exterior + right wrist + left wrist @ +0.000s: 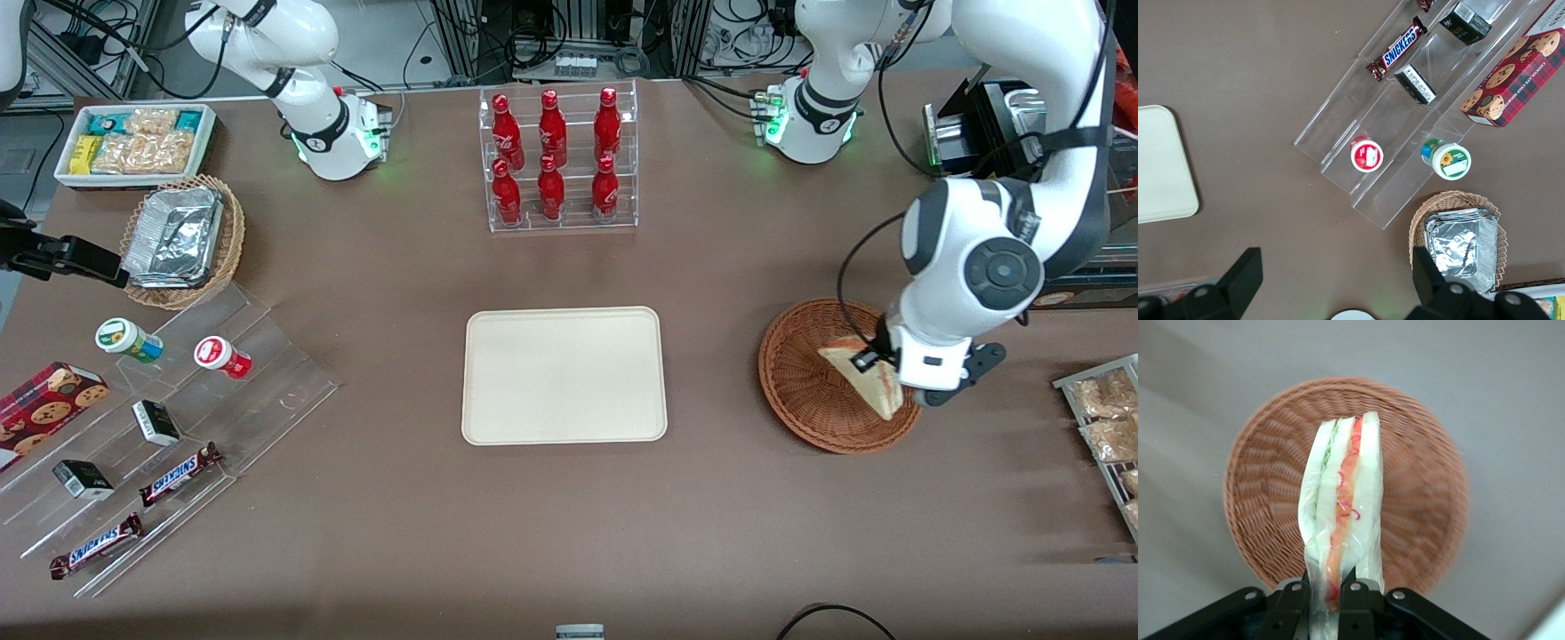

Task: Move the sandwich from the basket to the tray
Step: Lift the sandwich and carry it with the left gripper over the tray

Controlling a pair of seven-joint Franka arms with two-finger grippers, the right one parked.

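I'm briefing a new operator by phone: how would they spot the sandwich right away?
Find the cream tray mid-table, then look toward the working arm's end to the reddish-brown wicker basket. Over it, the end effector grips the sandwich: a pale bread wedge with red and green filling.

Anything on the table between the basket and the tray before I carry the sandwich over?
No. In the front view only bare brown table lies between the basket and the tray. The hand holds the sandwich over the basket.

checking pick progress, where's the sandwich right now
The sandwich is gripped in the hand above the basket, toward the working arm's end of the table.
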